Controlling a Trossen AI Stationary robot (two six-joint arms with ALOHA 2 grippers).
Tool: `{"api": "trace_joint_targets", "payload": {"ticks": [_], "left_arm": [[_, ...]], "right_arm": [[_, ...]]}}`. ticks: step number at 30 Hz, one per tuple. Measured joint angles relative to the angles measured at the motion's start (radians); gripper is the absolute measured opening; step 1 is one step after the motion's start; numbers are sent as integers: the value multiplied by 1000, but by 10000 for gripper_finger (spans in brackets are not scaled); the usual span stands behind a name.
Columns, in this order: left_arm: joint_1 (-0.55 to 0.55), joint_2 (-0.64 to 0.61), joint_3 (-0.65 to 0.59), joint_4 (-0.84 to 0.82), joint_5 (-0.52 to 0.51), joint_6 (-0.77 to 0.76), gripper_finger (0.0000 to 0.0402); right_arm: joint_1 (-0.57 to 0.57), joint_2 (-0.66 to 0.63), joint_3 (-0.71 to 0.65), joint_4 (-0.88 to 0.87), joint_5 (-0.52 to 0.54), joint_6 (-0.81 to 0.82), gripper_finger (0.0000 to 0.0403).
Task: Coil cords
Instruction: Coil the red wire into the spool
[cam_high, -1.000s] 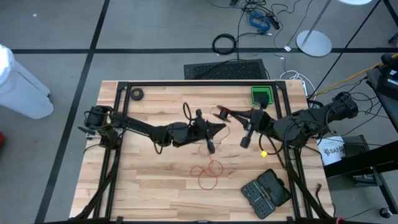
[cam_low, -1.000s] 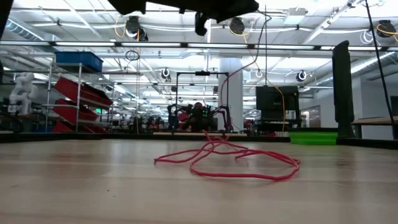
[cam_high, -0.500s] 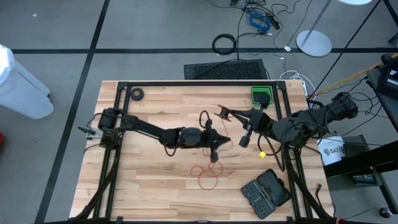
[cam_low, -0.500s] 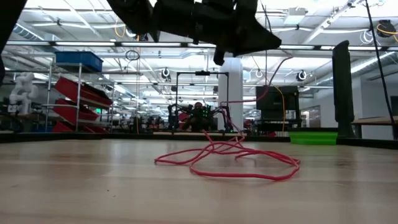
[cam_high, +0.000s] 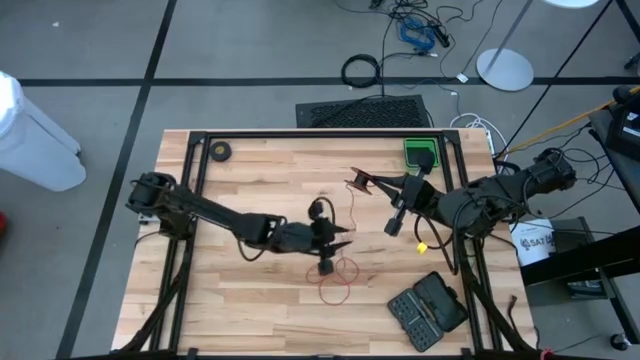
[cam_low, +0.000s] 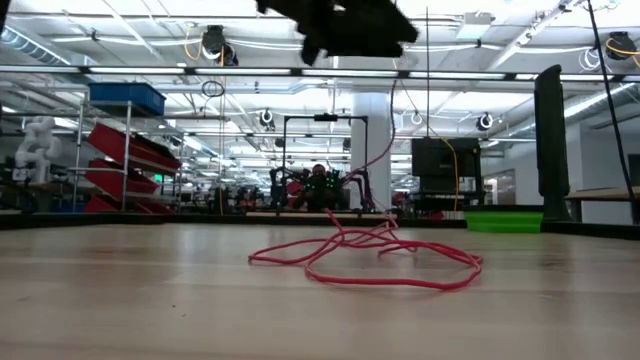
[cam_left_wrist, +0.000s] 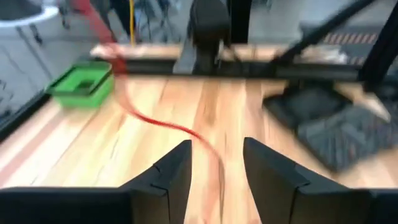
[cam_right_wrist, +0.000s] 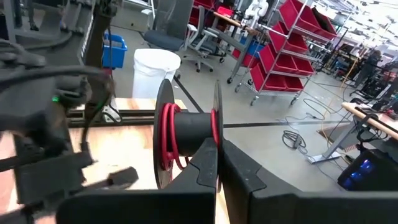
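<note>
The red cord (cam_high: 336, 277) lies in loose loops on the wooden table (cam_high: 250, 170), and they also show in the low view (cam_low: 370, 255). One strand rises from the loops to the black reel (cam_high: 356, 182), which has red turns on its core (cam_right_wrist: 169, 134). My right gripper (cam_high: 368, 182) is shut on the reel, above the table's middle. My left gripper (cam_high: 325, 262) hovers part open well above the loops. In the left wrist view a cord strand (cam_left_wrist: 158, 121) runs on between its two spread fingers (cam_left_wrist: 217, 144); I cannot tell that it touches them. My right gripper pinches one of the reel's round flanges at its rim (cam_right_wrist: 216, 134), with one finger between the two flanges and the other outside. The fingers come level from the table's right. The reel stands on edge with its axis level, lifted clear of the table.
A green bin (cam_high: 421, 153) sits at the far right, a black tool case (cam_high: 427, 308) at the near right and a small black roll (cam_high: 219, 151) at the far left. A small yellow piece (cam_high: 423, 247) lies near the right arm. Black frame rails border the table.
My left gripper has gone toward the table's near edge and down, tipping more downward, and now hangs over the loose loops. The cord strand that ran up toward it now hangs in a slack curve from the reel. The right gripper and the reel stay put.
</note>
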Motion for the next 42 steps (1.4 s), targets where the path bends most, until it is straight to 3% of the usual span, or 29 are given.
{"api": "trace_joint_targets", "payload": {"ticks": [7, 10, 15, 17, 23, 31, 42], "left_arm": [[-89, -66, -1, -322, -27, -88, 153], [-114, -66, -2, -271, -119, -67, 153], [-106, -65, -2, -37, -409, 10, 153], [-96, -65, -2, 59, -471, 64, 153], [-61, -54, -1, 243, -455, 172, 153], [-5, 29, -1, 299, -358, 183, 153], [-6, 68, -1, 381, -368, 190, 153]], "right_arm": [[0, 0, 0, -2, 0, 0, 0], [0, 0, 0, -1, 0, 0, 0], [0, 0, 0, -1, -3, 6, 0], [0, 0, 0, -2, -3, 11, 0], [1, 0, 0, -3, -8, 6, 0], [0, 0, 0, -5, -8, 4, 0], [0, 0, 0, -9, -8, 0, 0]]}}
